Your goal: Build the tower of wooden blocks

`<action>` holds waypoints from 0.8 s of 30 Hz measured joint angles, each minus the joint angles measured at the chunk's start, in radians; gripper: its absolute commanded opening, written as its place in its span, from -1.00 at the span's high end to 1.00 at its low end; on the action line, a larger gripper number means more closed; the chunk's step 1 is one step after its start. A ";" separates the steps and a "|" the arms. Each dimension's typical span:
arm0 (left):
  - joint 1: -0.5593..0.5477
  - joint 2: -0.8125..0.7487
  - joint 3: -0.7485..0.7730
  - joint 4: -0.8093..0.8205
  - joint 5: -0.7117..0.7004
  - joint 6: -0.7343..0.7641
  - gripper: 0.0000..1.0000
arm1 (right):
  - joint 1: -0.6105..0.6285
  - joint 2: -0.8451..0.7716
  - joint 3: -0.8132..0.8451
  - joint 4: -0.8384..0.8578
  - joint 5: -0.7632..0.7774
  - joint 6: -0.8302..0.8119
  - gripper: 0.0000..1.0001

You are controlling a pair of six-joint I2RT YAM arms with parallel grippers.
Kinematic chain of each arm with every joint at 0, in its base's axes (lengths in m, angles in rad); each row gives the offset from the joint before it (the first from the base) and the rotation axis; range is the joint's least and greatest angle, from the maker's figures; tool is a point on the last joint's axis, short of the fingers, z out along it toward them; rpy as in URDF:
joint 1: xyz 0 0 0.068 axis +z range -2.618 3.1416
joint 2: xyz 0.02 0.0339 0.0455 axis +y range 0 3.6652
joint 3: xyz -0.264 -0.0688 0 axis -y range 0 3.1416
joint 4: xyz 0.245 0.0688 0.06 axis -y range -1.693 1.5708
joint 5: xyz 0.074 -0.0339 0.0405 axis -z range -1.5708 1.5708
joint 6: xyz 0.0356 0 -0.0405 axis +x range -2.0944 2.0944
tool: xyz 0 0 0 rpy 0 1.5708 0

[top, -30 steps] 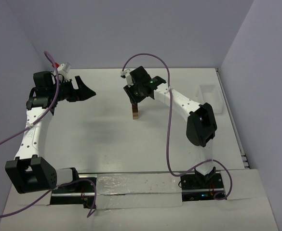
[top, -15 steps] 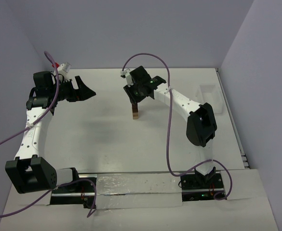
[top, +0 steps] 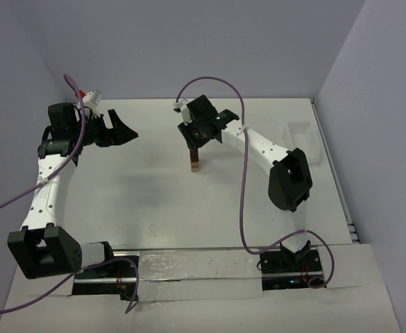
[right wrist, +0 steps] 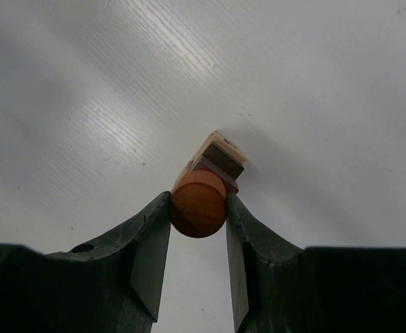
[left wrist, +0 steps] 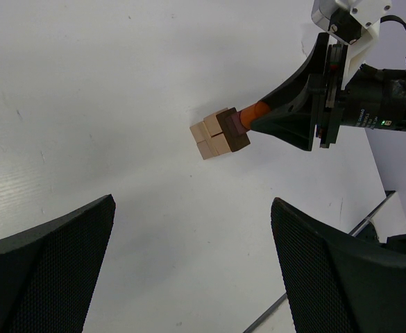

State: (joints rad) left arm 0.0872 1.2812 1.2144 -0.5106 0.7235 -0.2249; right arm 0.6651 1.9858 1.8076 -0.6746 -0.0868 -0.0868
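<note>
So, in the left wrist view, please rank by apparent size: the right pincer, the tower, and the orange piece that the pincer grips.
1. right pincer, clearly the largest.
2. tower.
3. orange piece, the smallest; the pincer hides part of it, so only its visible part is ranked.

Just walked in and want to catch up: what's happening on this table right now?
The right gripper is clamped on a round orange-brown wooden piece, holding it at the top of the tower of small tan and dark brown wooden cubes. The left gripper hangs open off to the left, holding nothing.
</note>
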 measured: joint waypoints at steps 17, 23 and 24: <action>0.000 0.000 0.000 0.002 0.000 0.000 -0.99 | -0.004 0.000 0.000 0.000 0.000 0.000 0.49; 0.000 0.000 0.000 0.002 0.000 0.000 -0.99 | -0.007 0.000 0.000 0.000 0.000 0.000 0.47; 0.000 0.000 0.000 0.002 0.000 0.000 -0.99 | -0.008 0.000 0.000 0.000 0.000 0.000 0.47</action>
State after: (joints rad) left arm 0.0872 1.2812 1.2144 -0.5085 0.7238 -0.2253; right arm 0.6572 1.9858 1.8076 -0.6746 -0.0864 -0.0868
